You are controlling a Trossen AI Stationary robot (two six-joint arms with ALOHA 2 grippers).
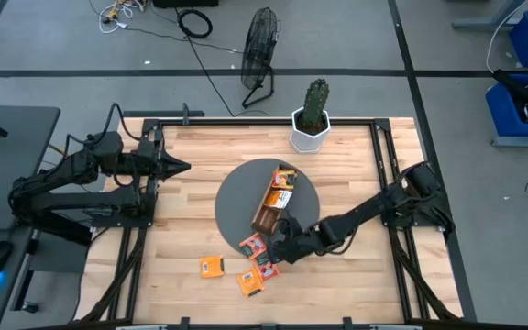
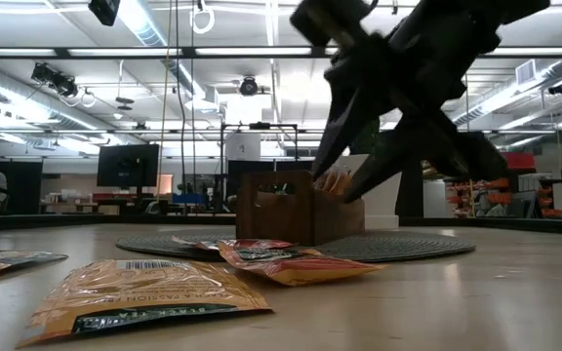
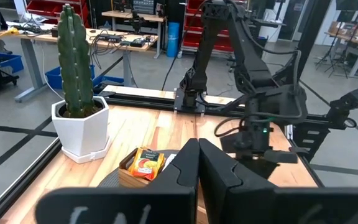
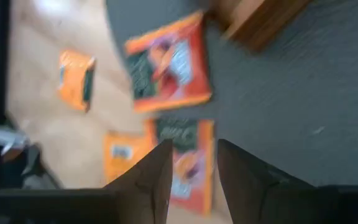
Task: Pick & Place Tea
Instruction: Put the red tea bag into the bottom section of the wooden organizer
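Several orange tea sachets lie flat near the table's near edge: one (image 1: 212,266) and another (image 1: 250,282) on the wood, and two at the grey mat's near rim (image 1: 253,245), (image 1: 266,269). More sachets (image 1: 285,176) stand in the far end of the wooden tray (image 1: 269,209). My right gripper (image 1: 273,249) is open and hovers above the rim sachets. In the right wrist view its fingers (image 4: 160,177) stand on either side of a sachet (image 4: 188,149) without touching it. In the low view the right gripper (image 2: 335,185) is clear of the table. My left gripper (image 1: 183,167) waits shut at the table's left.
A round grey mat (image 1: 236,188) under the tray sits mid-table. A cactus in a white pot (image 1: 313,117) stands at the far edge. Black rails (image 1: 385,174) frame the table's sides. Bare wood (image 1: 356,275) lies to the right of the sachets.
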